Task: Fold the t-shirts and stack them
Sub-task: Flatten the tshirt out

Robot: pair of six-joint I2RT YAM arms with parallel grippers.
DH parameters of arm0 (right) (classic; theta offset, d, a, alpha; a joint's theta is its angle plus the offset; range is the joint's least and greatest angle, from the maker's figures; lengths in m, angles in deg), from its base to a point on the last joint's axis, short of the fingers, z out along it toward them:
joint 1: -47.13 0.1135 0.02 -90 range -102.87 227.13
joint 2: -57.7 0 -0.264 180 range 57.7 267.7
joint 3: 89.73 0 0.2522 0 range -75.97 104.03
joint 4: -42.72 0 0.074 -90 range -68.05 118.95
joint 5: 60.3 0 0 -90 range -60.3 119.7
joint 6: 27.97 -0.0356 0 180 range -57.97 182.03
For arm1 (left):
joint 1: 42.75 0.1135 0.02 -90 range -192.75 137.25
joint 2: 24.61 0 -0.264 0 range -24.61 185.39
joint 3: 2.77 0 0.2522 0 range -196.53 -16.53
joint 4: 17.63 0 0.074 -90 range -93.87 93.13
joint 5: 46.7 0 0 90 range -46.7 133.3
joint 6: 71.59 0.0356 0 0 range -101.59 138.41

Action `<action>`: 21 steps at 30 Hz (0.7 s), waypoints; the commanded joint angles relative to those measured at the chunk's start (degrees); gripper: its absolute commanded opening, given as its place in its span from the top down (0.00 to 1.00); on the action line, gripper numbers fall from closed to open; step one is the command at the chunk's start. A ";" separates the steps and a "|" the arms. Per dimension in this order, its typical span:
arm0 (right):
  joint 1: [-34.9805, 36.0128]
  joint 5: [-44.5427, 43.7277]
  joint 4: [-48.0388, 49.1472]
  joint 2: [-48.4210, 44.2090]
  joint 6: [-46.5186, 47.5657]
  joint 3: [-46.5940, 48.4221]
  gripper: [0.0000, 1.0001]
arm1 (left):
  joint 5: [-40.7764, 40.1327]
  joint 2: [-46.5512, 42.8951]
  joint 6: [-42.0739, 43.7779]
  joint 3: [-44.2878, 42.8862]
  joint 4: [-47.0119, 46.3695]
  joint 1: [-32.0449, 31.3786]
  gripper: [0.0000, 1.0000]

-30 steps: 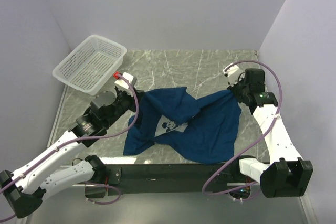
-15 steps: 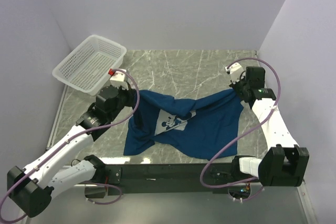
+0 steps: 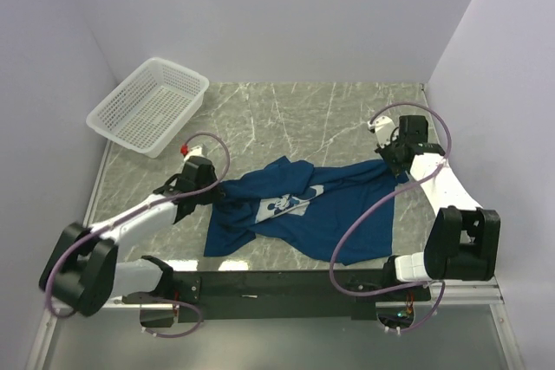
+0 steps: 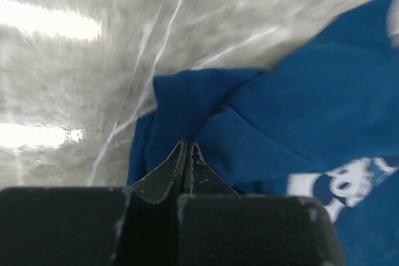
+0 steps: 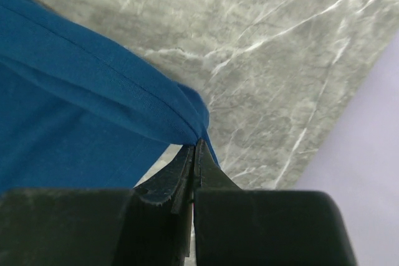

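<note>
A dark blue t-shirt (image 3: 329, 210) with a pale mouse print (image 3: 282, 205) lies crumpled across the marble table, stretched between both arms. My left gripper (image 3: 217, 192) is low at the shirt's left edge and shut on a fold of its cloth (image 4: 187, 110). My right gripper (image 3: 392, 162) is at the shirt's far right corner and shut on the hem (image 5: 149, 113), which runs taut away from the closed jaws. Part of the print also shows in the left wrist view (image 4: 340, 182).
A white mesh basket (image 3: 149, 106) stands at the far left corner of the marble table (image 3: 312, 119). Lilac walls close in the back and both sides. The black base rail (image 3: 277, 283) runs along the near edge.
Both arms have lowered. The left gripper has dropped toward the table at the shirt's left edge, and the print now faces up.
</note>
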 commanded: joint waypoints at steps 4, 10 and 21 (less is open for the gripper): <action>-1.92 0.26 -0.54 2.36 1.32 0.08 1.00 | 3.16 4.90 -1.95 -6.58 1.08 0.46 0.93; -2.01 3.16 -0.36 2.62 1.50 -1.77 1.00 | 7.10 -3.28 5.34 -9.92 -4.28 0.29 0.36; -2.10 5.45 -0.10 4.82 -0.35 -1.33 1.00 | 9.50 30.60 8.78 -38.91 4.22 -8.68 0.34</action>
